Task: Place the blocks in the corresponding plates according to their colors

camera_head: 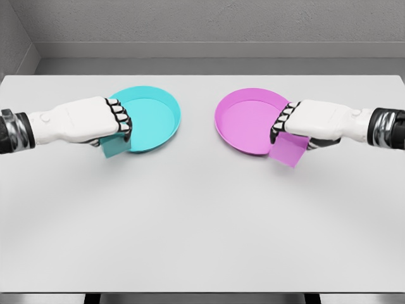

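On the pale grey desk [202,228], a cyan block [116,147] overlaps a cyan plate [155,117], a magenta block [289,150] a magenta plate [243,120], under white hands with black-jointed fingers [120,117].

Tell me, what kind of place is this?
Probably a computer-made test room: a plain white table, bare grey walls, and only a cyan plate and a pink plate set out.

Cyan block [115,145] gripped at near-left rim of cyan plate [155,117], magenta block [289,149] gripped, tilted, at near-right rim of magenta plate [243,120], both plates seen unfilled, set well apart.
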{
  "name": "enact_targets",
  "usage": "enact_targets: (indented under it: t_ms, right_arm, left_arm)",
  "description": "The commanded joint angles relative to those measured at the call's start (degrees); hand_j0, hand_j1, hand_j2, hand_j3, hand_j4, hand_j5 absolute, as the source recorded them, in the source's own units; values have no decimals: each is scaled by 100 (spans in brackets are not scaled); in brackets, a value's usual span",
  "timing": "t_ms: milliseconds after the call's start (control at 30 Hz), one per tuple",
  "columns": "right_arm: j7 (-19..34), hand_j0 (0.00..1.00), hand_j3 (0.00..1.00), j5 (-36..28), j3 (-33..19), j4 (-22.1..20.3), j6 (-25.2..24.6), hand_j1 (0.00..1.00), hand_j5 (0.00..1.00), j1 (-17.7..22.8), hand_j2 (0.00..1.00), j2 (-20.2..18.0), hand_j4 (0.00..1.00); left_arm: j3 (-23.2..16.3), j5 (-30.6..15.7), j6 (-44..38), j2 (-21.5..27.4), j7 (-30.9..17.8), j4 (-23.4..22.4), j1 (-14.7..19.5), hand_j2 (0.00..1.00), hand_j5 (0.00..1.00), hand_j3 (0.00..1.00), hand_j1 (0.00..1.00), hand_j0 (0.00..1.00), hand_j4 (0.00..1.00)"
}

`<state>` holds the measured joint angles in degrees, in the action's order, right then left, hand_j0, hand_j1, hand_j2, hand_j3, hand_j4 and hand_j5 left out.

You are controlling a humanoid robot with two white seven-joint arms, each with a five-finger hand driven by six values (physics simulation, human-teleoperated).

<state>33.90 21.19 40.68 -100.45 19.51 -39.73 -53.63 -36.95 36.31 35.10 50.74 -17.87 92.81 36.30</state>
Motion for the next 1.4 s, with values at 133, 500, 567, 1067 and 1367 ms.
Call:
enact_targets:
  t_ms: [133,500,567,1067,1367]
  right_arm:
    - [-6,52,52,-18,19,-1,-712,52,52,-26,52,98,52]
    - [-6,52,52,-18,19,-1,-1600,52,52,-123,52,239,52]
    - [-6,52,52,-18,19,-1,-1678,52,52,-193,52,309,52]
    - [-6,52,52,-10,185,52,-2513,52,52,-510,52,775,52]
    - [-15,52,52,-1,554,316,-3313,52,52,-773,52,1118,52]
  left_arm:
    - [-58,271,-10,-670,2,-694,264,46,46,46,46,46,46]
    - [-67,833,-10,-1549,2,-1564,642,25,25,25,25,25,25]
    - [-67,948,-10,-1611,-6,-1687,659,25,25,25,25,25,25]
    - [-67,1273,-10,-1787,2,-2206,738,75,75,75,75,75,75]
    - [-58,1264,-10,-1787,11,-2232,800,100,100,100,100,100,100]
